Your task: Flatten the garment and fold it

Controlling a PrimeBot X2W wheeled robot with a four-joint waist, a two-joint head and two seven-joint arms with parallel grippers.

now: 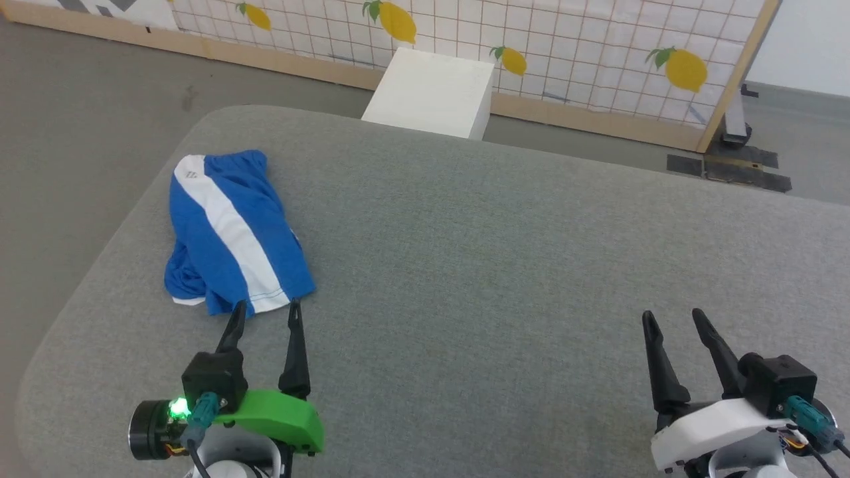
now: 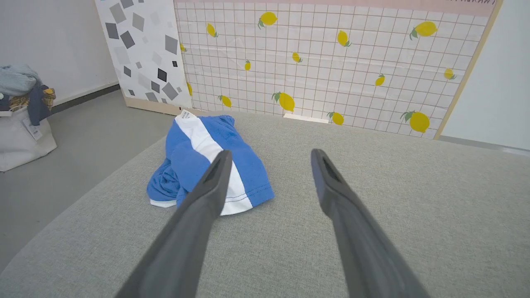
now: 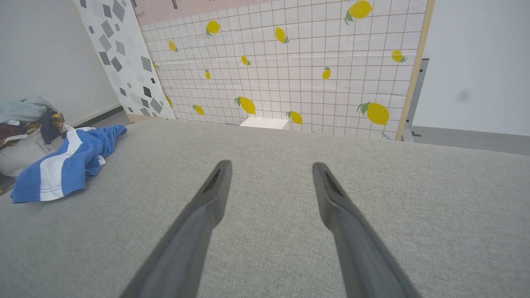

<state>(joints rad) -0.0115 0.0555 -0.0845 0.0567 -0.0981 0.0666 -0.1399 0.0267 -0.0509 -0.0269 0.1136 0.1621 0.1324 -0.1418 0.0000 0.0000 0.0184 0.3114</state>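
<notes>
**Blue shorts bunched at the left of the pad, both grippers open**

A broad grey fabric-covered pad with rounded corners (image 1: 505,265) takes up most of the head view, with grey floor (image 1: 80,133) around it. Beyond its far edge stands a wood-framed screen of white grid tiles printed with yellow lemons (image 1: 584,60), and a white rectangular block (image 1: 431,93) stands against the foot of the screen. In the left wrist view a white panel scattered with grey squares (image 2: 140,49) stands to the left of the screen. Farther left, a pale cloth bag heaped with clothes (image 2: 20,124) stands on the floor.

The garment, a pair of bright blue soft shorts with a broad white side stripe (image 1: 229,226), lies rumpled on the left part of the pad, close to its left edge. One leg lies fairly flat with its hem toward the robot; the rest is bunched to the left.

The left gripper, on a green mount (image 1: 265,307), has its two dark fingers spread apart and holds nothing. Its tips line up with the near hem in the head view, but are held well above the cloth. The right gripper, on a white mount (image 1: 672,315), is also spread apart and holds nothing, over bare pad well to the right of the shorts.
</notes>
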